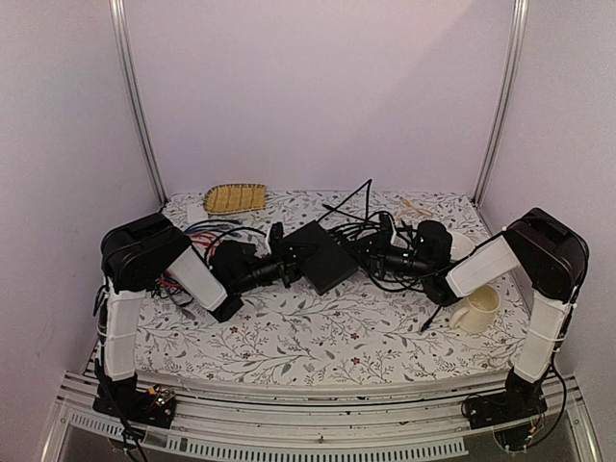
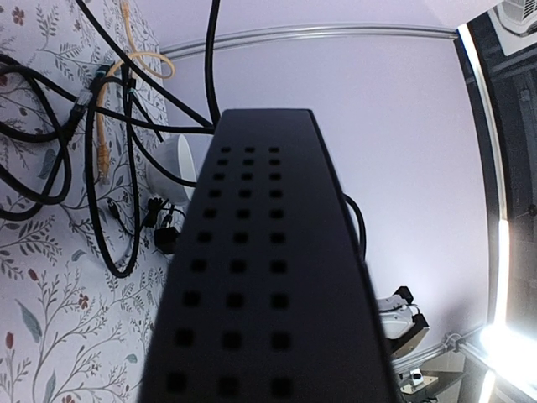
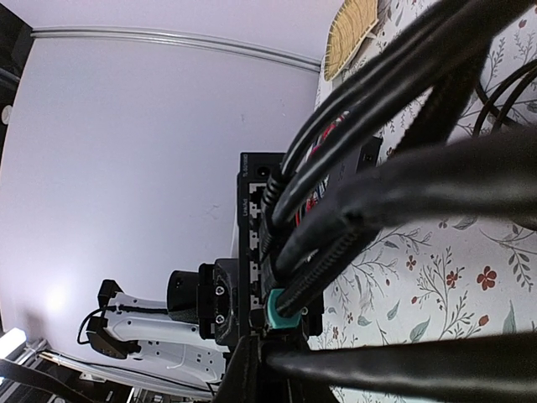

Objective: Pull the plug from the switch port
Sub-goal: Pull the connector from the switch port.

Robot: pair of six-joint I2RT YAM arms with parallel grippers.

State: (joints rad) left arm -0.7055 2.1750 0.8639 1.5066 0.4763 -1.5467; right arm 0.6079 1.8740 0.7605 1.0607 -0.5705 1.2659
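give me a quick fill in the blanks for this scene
The plug to pull has a ____ boot. The left gripper grips the black network ____. The mug stands by the ____ arm.
Missing: teal; switch; right.

Matte-black switch [image 1: 322,256], square vent holes on top, set diagonal; teal-booted plug [image 3: 278,309] seated in its edge port row.
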